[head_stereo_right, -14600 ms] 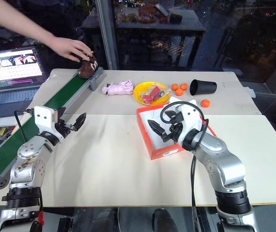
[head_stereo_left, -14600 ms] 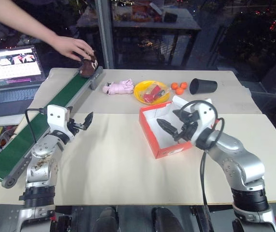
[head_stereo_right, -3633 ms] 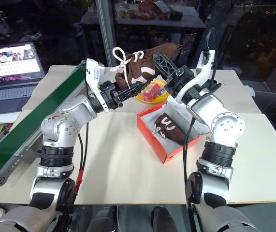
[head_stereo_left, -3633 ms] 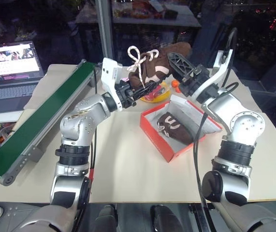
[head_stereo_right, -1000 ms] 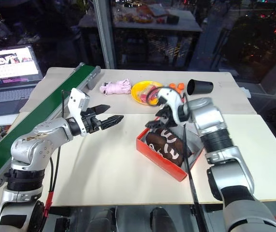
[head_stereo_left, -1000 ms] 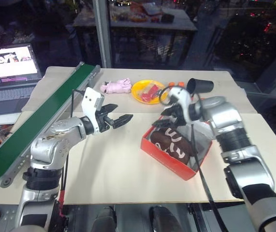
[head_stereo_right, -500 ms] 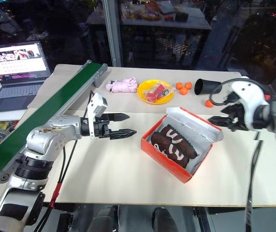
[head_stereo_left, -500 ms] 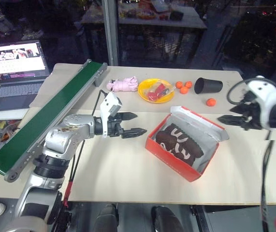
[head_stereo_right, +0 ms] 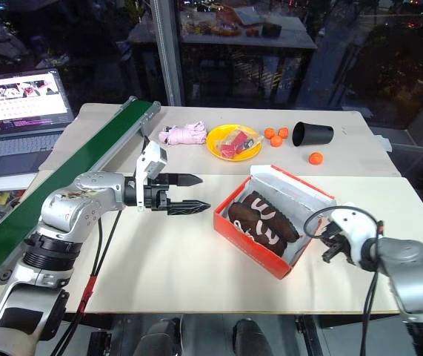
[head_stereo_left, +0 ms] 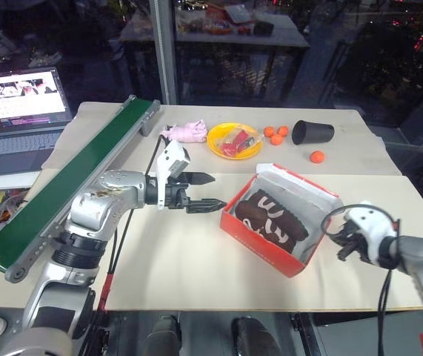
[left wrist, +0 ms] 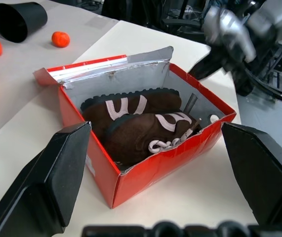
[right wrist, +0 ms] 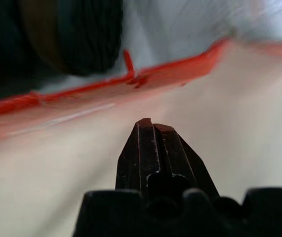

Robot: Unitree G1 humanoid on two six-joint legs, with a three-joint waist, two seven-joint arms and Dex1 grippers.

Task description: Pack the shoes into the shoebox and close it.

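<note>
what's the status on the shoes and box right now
Left gripper open, empty, pointing at the shoebox. Right gripper shut, empty, low beside the box's right side. Both shoes inside, lid not closed. Nothing in the way.

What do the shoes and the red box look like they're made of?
The shoes look like matte dark brown suede or felt, going by the soft, shineless surface, with pale cord laces. The shoebox looks like thin cardboard: glossy red outside, white inside, creased flaps.
</note>
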